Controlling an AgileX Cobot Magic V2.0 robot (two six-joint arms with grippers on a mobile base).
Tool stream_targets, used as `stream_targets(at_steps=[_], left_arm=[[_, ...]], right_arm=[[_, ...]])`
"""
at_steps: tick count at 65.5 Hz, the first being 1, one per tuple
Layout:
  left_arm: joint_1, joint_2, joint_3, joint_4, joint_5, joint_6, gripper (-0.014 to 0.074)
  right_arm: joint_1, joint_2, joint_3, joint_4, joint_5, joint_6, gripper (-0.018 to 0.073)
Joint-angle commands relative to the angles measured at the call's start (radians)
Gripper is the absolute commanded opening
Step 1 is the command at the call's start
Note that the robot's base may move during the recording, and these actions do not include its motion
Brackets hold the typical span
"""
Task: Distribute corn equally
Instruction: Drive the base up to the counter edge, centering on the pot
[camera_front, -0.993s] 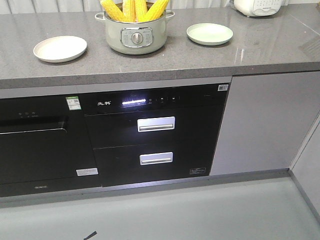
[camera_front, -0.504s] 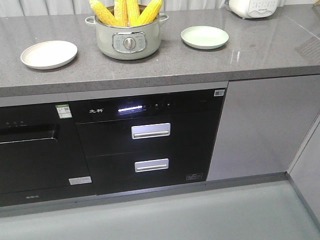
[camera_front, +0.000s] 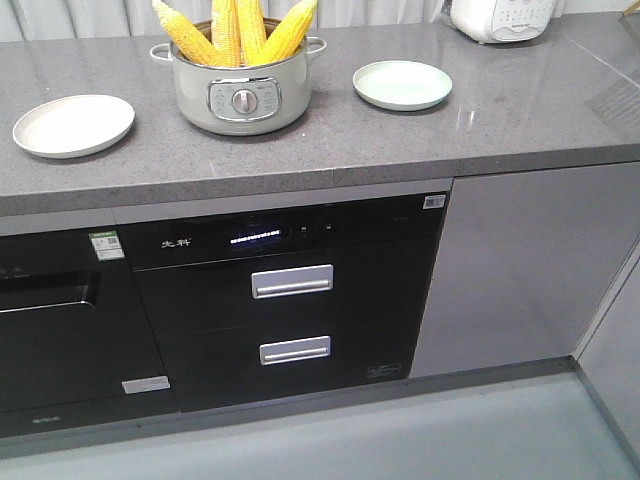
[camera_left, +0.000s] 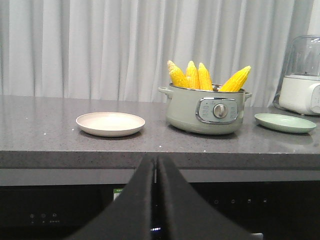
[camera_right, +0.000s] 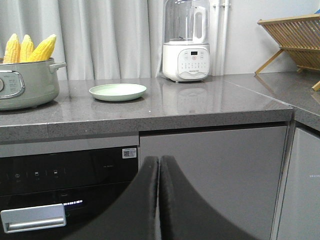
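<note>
Yellow corn (camera_left: 197, 77) beyond left end effector (camera_left: 156, 165)

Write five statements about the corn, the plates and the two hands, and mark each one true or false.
1. All the corn stands in the pot. True.
2. The pot sits between the beige plate and the green plate. True.
3. The green plate holds one cob. False: both plates are bare.
4. The left hand grips a cob. False: it is shut on nothing, in front of the counter.
5. The right hand is shut and holds nothing. True.
</note>
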Motion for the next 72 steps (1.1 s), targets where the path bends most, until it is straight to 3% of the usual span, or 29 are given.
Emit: stream_targets(at_steps=[1, 72], left_arm=[[-0.004, -0.016, -0.017, -0.001, -0.076, -0.012, -0.0006], [-0.004, -0.016, -0.017, -0.001, -0.076, -0.012, -0.0006]], right_arm=[[-0.006, -0.008, 0.008, -0.004, -0.074, -0.008, -0.0003], [-0.006, -0.008, 0.008, -0.004, -0.073, -0.008, -0.0003]])
